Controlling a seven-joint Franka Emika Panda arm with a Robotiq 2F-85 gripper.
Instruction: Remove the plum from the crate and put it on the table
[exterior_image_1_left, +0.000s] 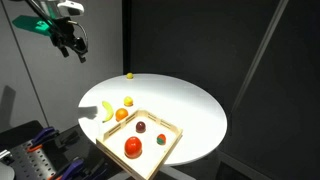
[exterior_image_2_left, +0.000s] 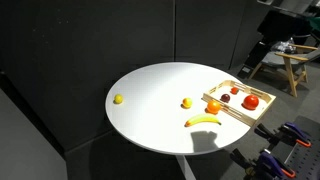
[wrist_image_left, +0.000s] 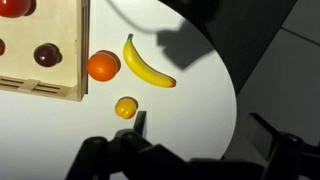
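Hand (exterior_image_1_left: 72, 48), wide open and empty high above the table (exterior_image_1_left: 195, 112), should drop straight over the plum (exterior_image_1_left: 142, 127), straddling it inside the crate (exterior_image_1_left: 172, 144) before closing gently.

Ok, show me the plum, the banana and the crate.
plum (wrist_image_left: 46, 54), wrist view, centre of the fruit.
banana (wrist_image_left: 139, 66), wrist view, middle of its curve.
crate (wrist_image_left: 82, 45), wrist view, wooden side rim.

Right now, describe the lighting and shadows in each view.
In both exterior views the white table is bright against a dark backdrop, with a shadow darkening its edge by the banana; in the wrist view a hard dark shadow lies on the table beside the banana.
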